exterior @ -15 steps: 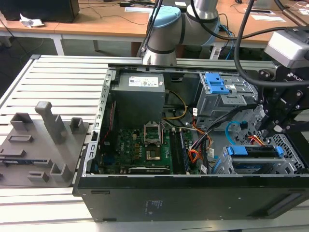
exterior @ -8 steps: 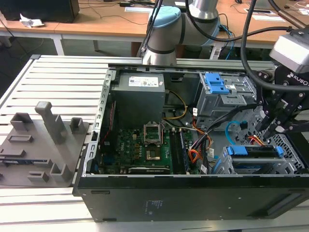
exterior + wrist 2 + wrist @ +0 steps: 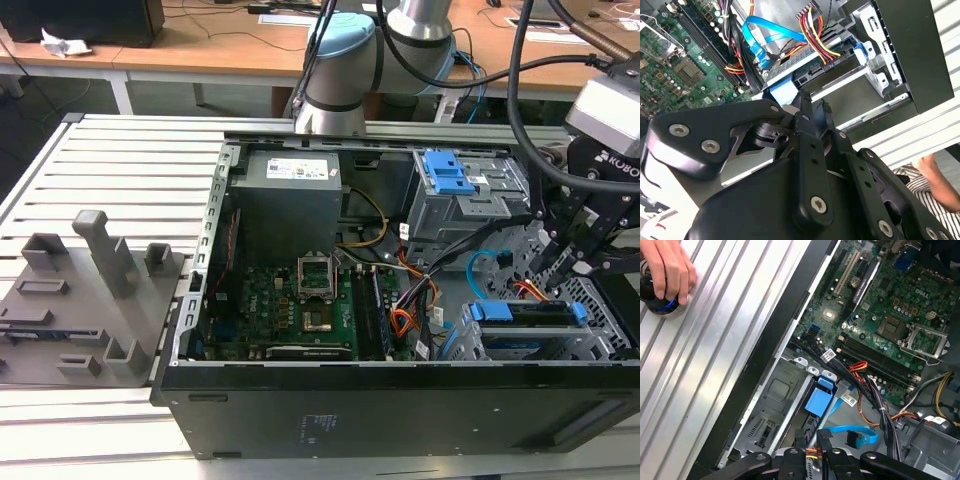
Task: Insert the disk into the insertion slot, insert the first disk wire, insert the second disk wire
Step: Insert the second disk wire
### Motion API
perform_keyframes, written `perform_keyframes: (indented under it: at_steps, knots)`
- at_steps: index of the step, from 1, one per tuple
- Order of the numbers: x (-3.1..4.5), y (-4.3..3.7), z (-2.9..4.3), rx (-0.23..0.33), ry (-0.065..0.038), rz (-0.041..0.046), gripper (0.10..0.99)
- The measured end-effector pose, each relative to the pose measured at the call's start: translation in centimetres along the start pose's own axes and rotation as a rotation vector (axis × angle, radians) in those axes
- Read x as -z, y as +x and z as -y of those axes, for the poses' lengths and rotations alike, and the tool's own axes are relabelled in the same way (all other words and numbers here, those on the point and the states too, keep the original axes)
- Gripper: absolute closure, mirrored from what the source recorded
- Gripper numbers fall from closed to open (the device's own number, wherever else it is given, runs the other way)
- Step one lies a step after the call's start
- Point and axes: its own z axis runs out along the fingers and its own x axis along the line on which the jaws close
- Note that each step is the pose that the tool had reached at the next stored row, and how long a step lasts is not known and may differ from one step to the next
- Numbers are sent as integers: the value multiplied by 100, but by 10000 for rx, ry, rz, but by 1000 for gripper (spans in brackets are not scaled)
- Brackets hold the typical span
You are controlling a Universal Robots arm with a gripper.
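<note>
**Open computer case on a slatted table, exterior view and both wrist views.** The computer case (image 3: 400, 400) lies on its side on the slatted table (image 3: 130, 170), with a grey fixture plate (image 3: 80, 300) at 9 o'clock of it. Inside, the motherboard (image 3: 290, 310) sits at 7 o'clock and the power supply (image 3: 290, 200) at 11 o'clock. The taller bay with blue latches (image 3: 470, 190) sits at 1 o'clock.

The insertion slot (image 3: 545, 345) occupies the 4 o'clock corner of the case. The disk (image 3: 525, 312), in its blue carrier, is seated in it.

The gripper (image 3: 553, 272) (image 3: 812, 100) (image 3: 811, 440) hangs just above the disk, at about 1 o'clock of it. Its jaws are drawn narrow, with nothing seen clamped between them.

The first disk wire (image 3: 530, 290) (image 3: 815, 30) runs down to the disk just beside the gripper. In the second wrist view its black plug (image 3: 832, 62) lies against the disk's edge. Whether it is fully home cannot be told.

The second disk wire (image 3: 478, 265) (image 3: 767, 32) (image 3: 850, 432) forms a loop at 10 o'clock of the disk.

A person's hand (image 3: 667, 270) rests on a round device on the table slats in the first wrist view.
</note>
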Motion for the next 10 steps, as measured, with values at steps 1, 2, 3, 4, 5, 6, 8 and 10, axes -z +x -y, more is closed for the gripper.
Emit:
perform_keyframes:
  at_steps: [1,2,3,4,5,6,8,10]
  knots:
    - [0,0,0,4,0,0,847]
    - [0,0,0,8,0,-1,847]
    - [0,0,0,10,0,-1,847]
    - [0,0,0,14,0,-1,847]
    - [0,0,0,18,0,-1,776]
    - [0,0,0,20,1,-1,776]
    - [0,0,0,25,0,-1,714]
    - [-1,-7,-1,26,1,0,651]
